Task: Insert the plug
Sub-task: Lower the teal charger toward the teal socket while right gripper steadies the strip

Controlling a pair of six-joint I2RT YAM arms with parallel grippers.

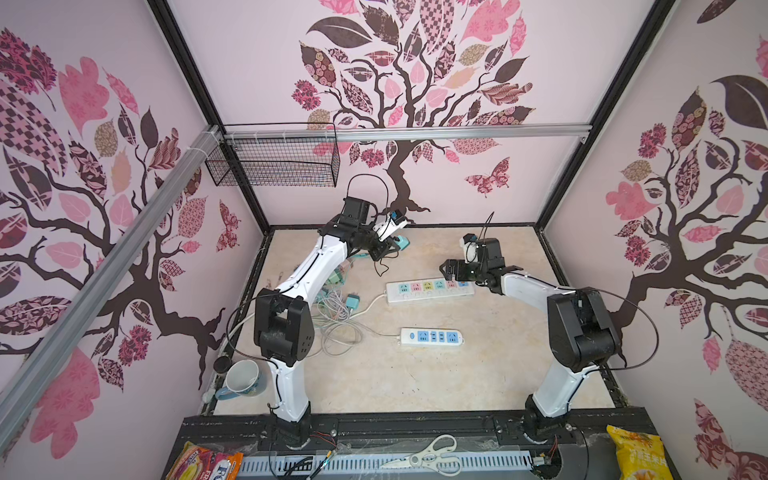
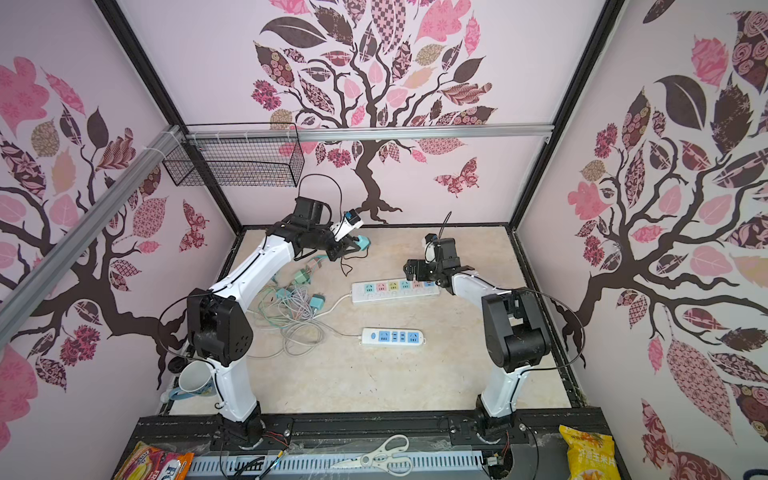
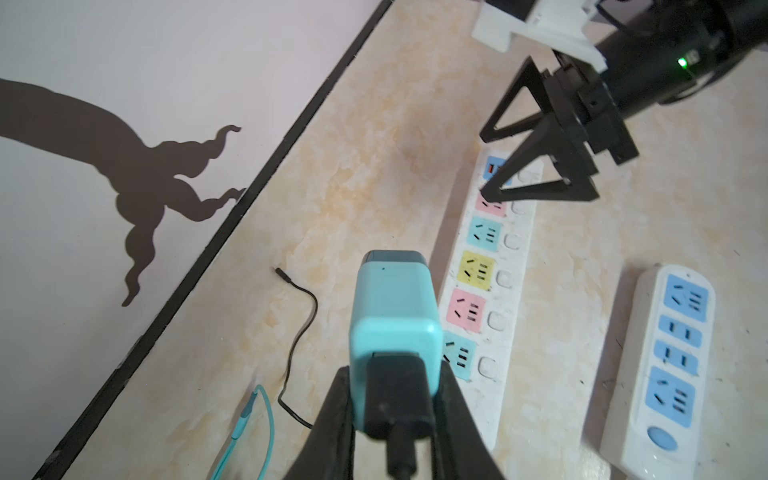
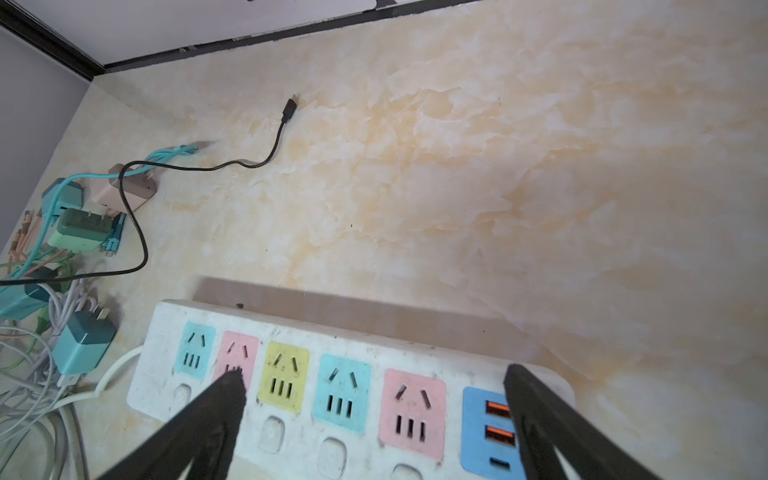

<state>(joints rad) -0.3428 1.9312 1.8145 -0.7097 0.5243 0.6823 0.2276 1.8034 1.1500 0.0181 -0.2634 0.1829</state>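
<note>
A teal plug [image 3: 392,316] with a black USB cable [image 3: 299,332] in its back sits between the fingers of my left gripper [image 3: 395,374], which is shut on it. In both top views the plug [image 1: 402,242] [image 2: 363,242] hangs above the table near the back wall, left of and behind the long white power strip [image 1: 432,296] with coloured sockets. My right gripper [image 4: 374,378] stands open just over the right half of that strip [image 4: 457,370], its fingers astride several sockets and holding nothing. The right gripper [image 1: 448,272] shows in both top views.
A short white strip with blue sockets [image 1: 432,337] lies nearer the front. A heap of chargers and cables [image 1: 336,299] lies at the left arm. A mug [image 1: 243,380] stands at front left. Scissors [image 1: 432,457] and snack bags lie on the front ledge. A wire basket [image 1: 274,160] hangs on the back wall.
</note>
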